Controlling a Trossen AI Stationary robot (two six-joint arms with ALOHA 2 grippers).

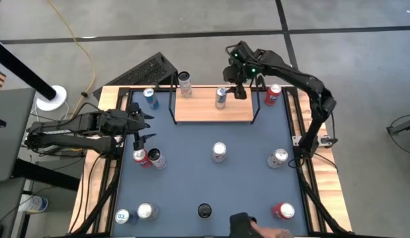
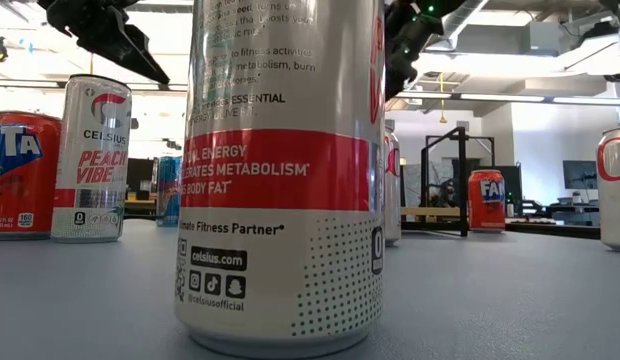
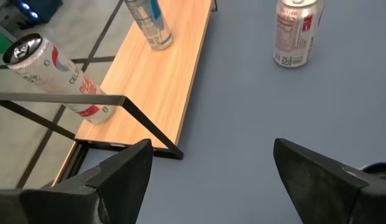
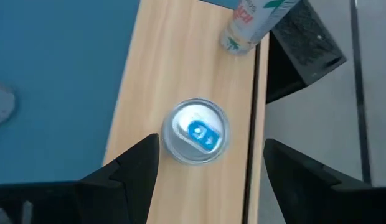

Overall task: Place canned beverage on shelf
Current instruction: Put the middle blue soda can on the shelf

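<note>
Above the shelf (image 1: 212, 111), the right gripper (image 4: 205, 162) hangs with its fingers spread apart, and a silver can with a blue tab (image 4: 195, 131) stands upright on the board directly under it, between the two fingers but not touching them. I judge this can is already placed and let go. A second can (image 1: 184, 84) stands at the left end of the shelf. The left gripper (image 1: 141, 125) waits over the left part of the table (image 1: 245, 178), also wide open and empty, near a red can (image 1: 139, 157). Other cans are spread on the table. A full can is probably heavy enough, stiff, with smooth slippery walls, so it is best taken at the middle of its side.
</note>
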